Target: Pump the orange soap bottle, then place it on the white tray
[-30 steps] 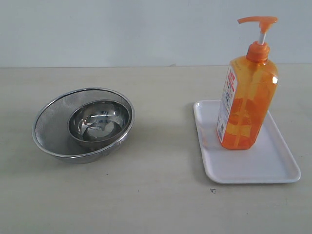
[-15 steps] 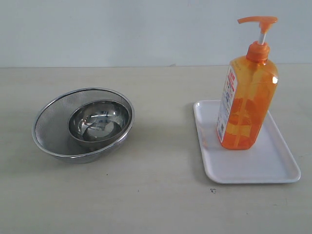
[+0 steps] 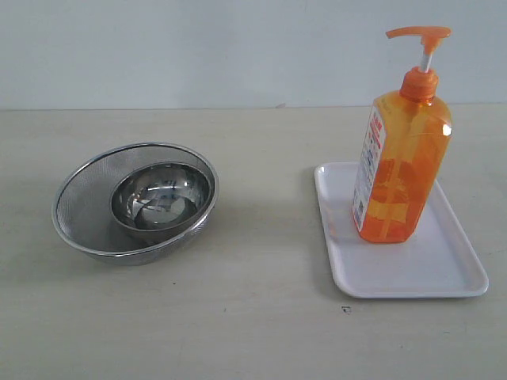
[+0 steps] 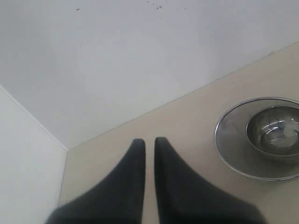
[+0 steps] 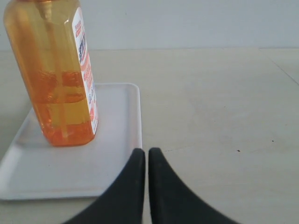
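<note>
Standing upright on the white tray (image 3: 444, 277), toward its far end, the orange soap bottle (image 3: 400, 170) has its pump head (image 3: 420, 33) raised (label turned toward the tray's left rim in the exterior view). Well apart from the tray on that side, a steel bowl (image 3: 161, 196) sits inside a mesh strainer (image 3: 83, 198). The right gripper (image 5: 146, 151), near the tray's rim, and the left gripper (image 4: 149, 140) both have their fingers drawn together, empty.

Orange soap bottle (image 5: 51, 79) top beyond right wrist view.
</note>
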You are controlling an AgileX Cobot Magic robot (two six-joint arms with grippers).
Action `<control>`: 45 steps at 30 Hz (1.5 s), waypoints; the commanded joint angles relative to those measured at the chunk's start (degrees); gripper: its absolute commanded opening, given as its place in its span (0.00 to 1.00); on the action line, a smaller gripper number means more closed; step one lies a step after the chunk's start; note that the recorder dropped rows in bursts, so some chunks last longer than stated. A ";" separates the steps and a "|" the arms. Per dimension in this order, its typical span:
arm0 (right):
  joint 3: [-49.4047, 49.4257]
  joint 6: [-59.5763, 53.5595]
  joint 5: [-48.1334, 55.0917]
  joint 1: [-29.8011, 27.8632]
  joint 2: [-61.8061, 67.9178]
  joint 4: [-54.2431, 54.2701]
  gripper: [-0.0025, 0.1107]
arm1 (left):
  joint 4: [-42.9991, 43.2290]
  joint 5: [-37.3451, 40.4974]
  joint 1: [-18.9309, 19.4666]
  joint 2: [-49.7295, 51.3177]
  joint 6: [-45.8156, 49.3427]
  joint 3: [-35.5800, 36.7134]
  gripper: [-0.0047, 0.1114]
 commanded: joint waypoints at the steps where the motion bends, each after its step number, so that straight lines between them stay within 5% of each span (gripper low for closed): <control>1: -0.02 -0.14 -0.17 -0.19 -0.36 -0.66 0.02 | -0.02 -0.29 0.09 -0.33 -0.56 0.38 0.08; 27: -0.02 0.04 -0.17 -0.19 -0.36 -0.66 0.02 | -5.82 -0.29 0.09 -0.46 -6.35 0.86 0.08; 36: -0.02 0.03 -0.42 -0.19 -0.36 -0.66 0.02 | -7.46 -3.80 0.18 -6.20 -10.81 6.29 0.08; 45: -0.02 0.04 -0.42 -0.19 -0.36 -0.66 0.02 | -9.29 -10.55 4.45 -10.68 -10.81 12.85 0.08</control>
